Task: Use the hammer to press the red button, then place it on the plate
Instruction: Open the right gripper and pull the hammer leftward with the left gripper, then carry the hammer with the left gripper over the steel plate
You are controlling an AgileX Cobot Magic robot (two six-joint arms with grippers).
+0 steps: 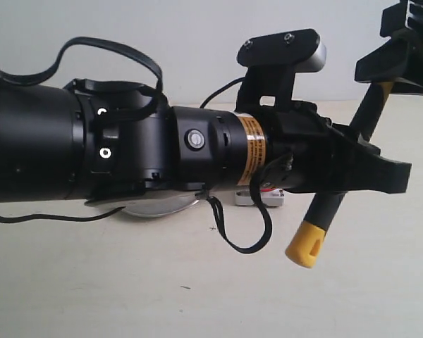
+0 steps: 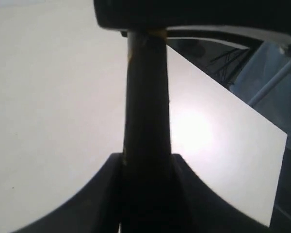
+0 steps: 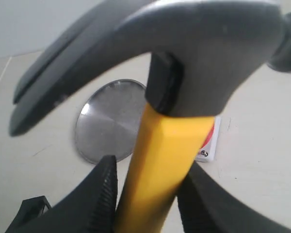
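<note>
The hammer (image 1: 326,208) hangs slanted above the table, its yellow looped end (image 1: 307,243) lowest. My left gripper (image 1: 389,173) reaches across from the left and is shut on the black part of the handle (image 2: 146,107). My right gripper (image 1: 396,69) at the top right is still part open around the yellow handle (image 3: 167,160) just below the dark head (image 3: 199,43). The silver plate (image 3: 109,124) lies on the table below, with only a sliver of it (image 1: 158,209) showing under the left arm. The red button (image 3: 210,137) on its pale base (image 1: 266,199) sits beside the plate, mostly hidden by my left gripper.
The left arm's thick black body (image 1: 92,148) with loose cables crosses most of the exterior view and hides the middle of the pale table (image 1: 127,282). A wall stands behind.
</note>
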